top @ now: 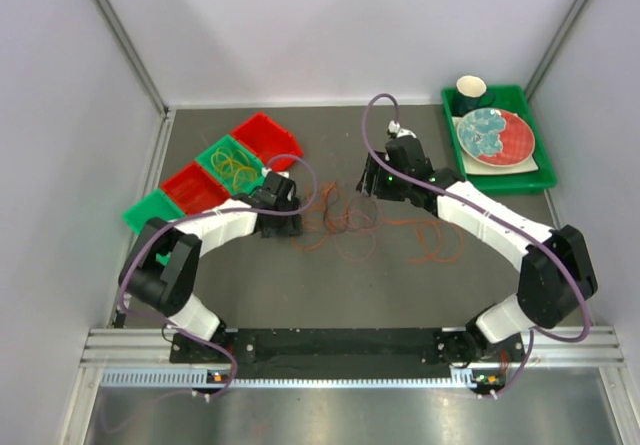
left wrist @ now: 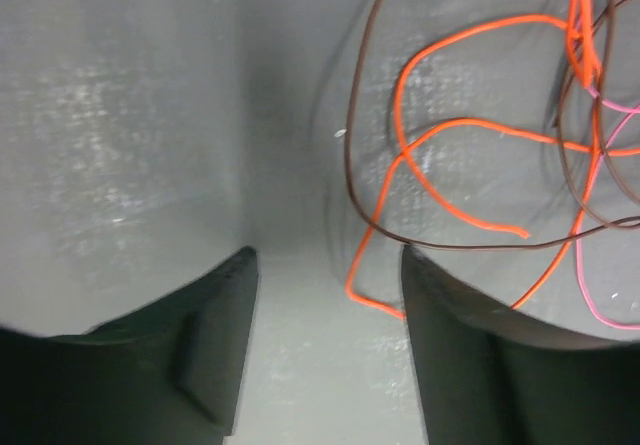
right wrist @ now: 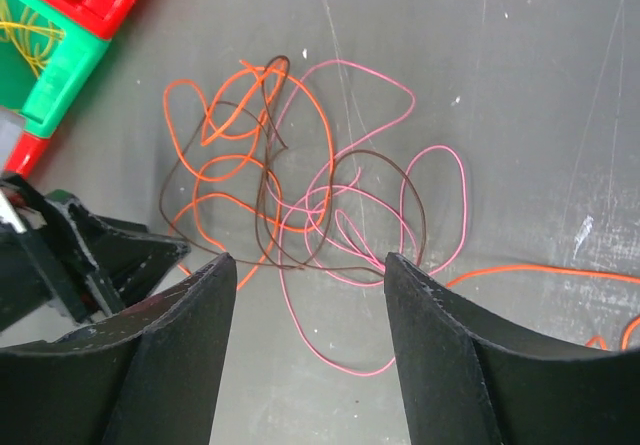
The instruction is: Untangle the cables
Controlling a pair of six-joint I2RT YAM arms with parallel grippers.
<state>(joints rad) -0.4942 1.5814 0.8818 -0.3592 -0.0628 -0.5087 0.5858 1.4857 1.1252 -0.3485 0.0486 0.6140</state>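
Note:
A tangle of thin orange, dark brown and pink cables lies on the grey table between my two grippers. My left gripper is low at the tangle's left edge, open and empty. In its wrist view, orange and brown strands lie just ahead of its gripper. My right gripper hovers open and empty over the tangle's far right side. Its wrist view shows its gripper above orange, brown and pink loops. A separate orange cable lies to the right.
A row of red and green bins stands at the left; one green bin holds yellow cables. A green tray with a plate and a cup stands at the back right. Grey walls enclose the table.

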